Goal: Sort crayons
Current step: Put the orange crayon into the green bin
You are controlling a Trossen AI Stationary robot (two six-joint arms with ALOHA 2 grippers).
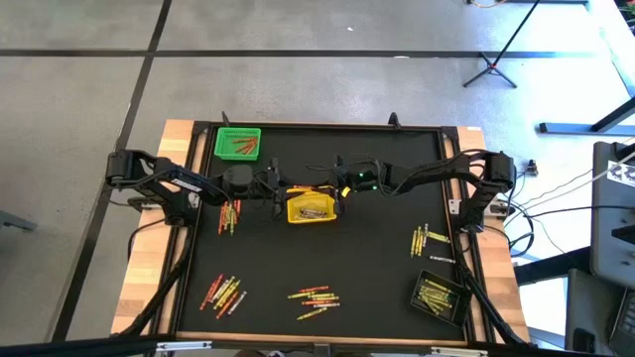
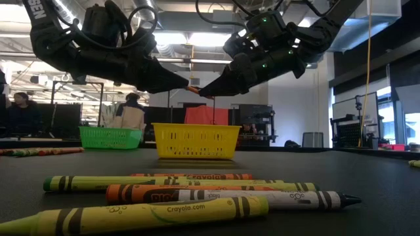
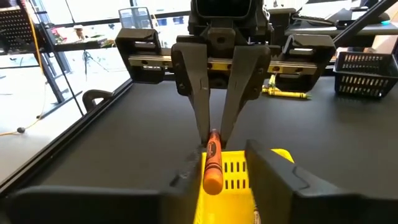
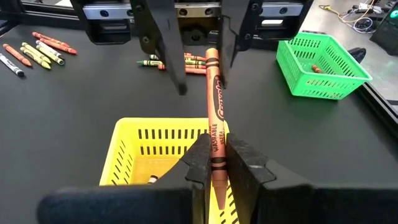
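**Desk:** What is happening above the yellow basket?

**Photographer:** A handover, by the look of it. The right gripper is clenched on one end of an orange crayon, holding it level over the basket at the middle of the tabletop. The left gripper faces it, fingers released, standing on either side of the crayon's free end without yet pinching it. I judge the crayon is held out in the air so the left arm can take hold of it.

**Desk:** Why pass it across at all?

**Photographer:** My guess: the green basket, which holds reddish crayons, sits on the left arm's side, at the far left of the mat. The yellow basket already has a few crayons lying in it.

**Desk:** What else is on the tabletop?

**Photographer:** Loose crayons lie in clusters along the near edge, with another cluster at the near left, one beside the left arm and a yellow group at the right. A black basket of yellow crayons stands at the near right corner. People sit in the room beyond.

**Desk:** Anything in the way?

**Photographer:** Only the two grippers themselves, nearly tip to tip; a careless closing could knock the crayon down into the yellow basket below.
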